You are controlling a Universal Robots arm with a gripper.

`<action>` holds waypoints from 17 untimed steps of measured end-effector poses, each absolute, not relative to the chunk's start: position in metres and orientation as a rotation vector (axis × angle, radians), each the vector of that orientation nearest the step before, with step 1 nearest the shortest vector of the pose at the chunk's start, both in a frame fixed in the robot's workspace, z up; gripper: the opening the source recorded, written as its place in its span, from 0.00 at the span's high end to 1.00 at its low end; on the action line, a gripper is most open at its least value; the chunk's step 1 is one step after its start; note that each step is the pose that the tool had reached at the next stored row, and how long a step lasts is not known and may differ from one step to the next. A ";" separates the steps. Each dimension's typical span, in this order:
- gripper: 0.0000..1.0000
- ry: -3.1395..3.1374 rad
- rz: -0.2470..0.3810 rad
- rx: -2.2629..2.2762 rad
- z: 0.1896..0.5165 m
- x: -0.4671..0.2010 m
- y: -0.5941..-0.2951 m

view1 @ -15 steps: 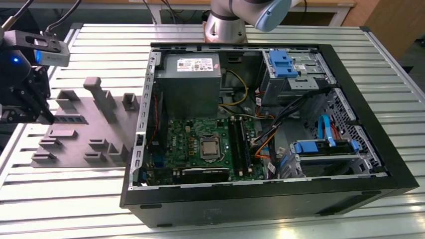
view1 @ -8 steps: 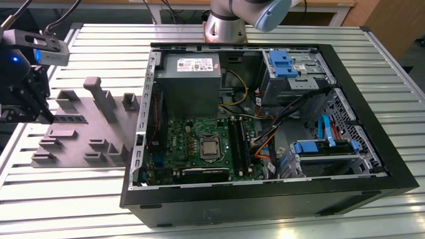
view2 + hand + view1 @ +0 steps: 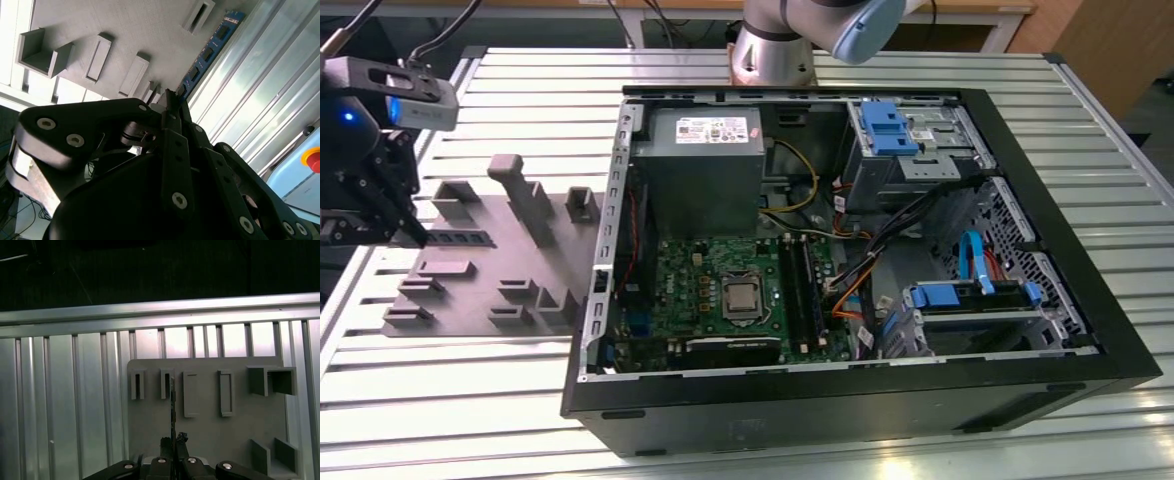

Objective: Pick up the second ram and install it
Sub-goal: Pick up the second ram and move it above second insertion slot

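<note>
Work stands at the grey holder plate [image 3: 480, 292], which lies on the slatted metal table [image 3: 454, 400] just beside the open computer case [image 3: 854, 405]. We see the gripper [image 3: 411, 236] at the side of the plate farthest from the case, clenched on one end of the second ram [image 3: 460, 238]. In both wrist views the blue-green stick [image 3: 210, 52] [image 3: 172, 405] runs straight out from the closed tips over the plate, near its raised slot holders [image 3: 226, 392]. We cannot tell whether the stick touches the plate.
</note>
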State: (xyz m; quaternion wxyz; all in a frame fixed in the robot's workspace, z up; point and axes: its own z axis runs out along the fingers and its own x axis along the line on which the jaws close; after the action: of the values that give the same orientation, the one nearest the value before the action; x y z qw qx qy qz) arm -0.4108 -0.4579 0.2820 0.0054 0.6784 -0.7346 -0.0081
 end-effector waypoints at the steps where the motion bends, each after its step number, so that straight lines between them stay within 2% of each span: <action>1: 0.86 -2.300 -0.025 2.124 0.282 -0.411 -0.458; 17: 0.86 -2.300 -0.025 2.124 0.296 -0.411 -0.458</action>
State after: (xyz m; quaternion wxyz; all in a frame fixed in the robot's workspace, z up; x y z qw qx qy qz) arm -0.4108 -0.4579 0.2958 0.0054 0.6785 -0.7346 -0.0081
